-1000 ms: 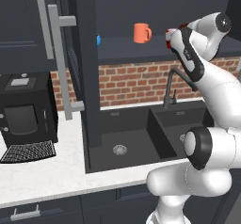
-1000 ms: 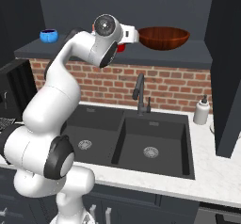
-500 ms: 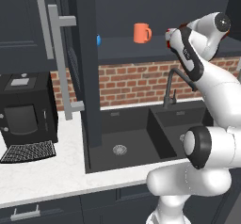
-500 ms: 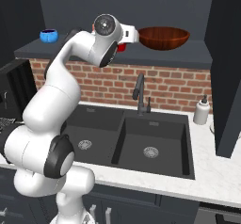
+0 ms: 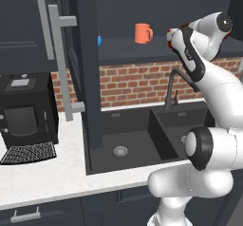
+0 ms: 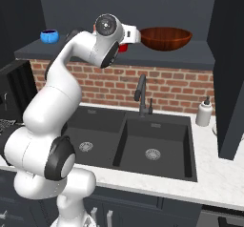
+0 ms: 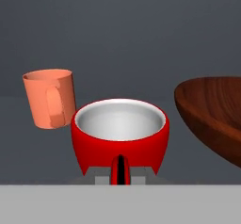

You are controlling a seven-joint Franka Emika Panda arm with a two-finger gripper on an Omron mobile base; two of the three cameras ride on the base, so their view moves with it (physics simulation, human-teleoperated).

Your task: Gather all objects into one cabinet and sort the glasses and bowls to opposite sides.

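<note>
Two mugs and two bowls are sitting on the cabinet shelf [image 6: 157,58]: orange mug [image 5: 142,32], red mug [image 7: 120,136], wide brown bowl [image 6: 166,37], small blue bowl [image 6: 49,36]. The gripper [image 7: 120,170] is now clamping narrowly on the red mug's handle, between orange mug and brown bowl; a second ago it was standing wide open. Nothing else is shifting.

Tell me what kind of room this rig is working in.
A kitchen, rendered rather than real. A dark double sink with a black faucet sits in a pale counter against a brick backsplash, and a coffee machine stands beside it. Mugs and bowls sit on a cabinet shelf above.
</note>
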